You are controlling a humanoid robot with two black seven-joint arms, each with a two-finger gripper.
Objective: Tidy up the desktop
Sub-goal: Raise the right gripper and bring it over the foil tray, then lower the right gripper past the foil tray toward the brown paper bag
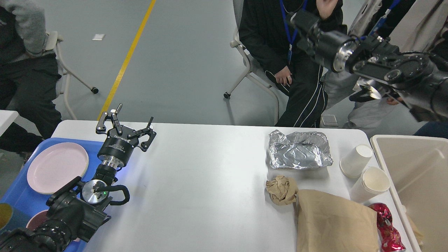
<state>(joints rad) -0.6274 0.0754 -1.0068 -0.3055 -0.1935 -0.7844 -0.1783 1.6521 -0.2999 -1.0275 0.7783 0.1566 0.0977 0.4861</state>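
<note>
The white desktop (203,182) fills the lower view. On its right part lie a crumpled foil tray (299,151), a crumpled brown paper ball (281,189), a flat brown paper bag (336,220), two white paper cups (355,160) (372,182) and a crushed red can (386,224). My left gripper (134,114) is open and empty, held above the desktop's far left. My right gripper (297,19) is raised high beyond the table's far edge, dark against a person's black jacket; its fingers cannot be told apart.
A blue tray (21,203) at the left edge holds a pink plate (57,168) and a dark red dish (35,220). A beige bin (416,175) stands at the right. Several people and chairs are close behind the far edge.
</note>
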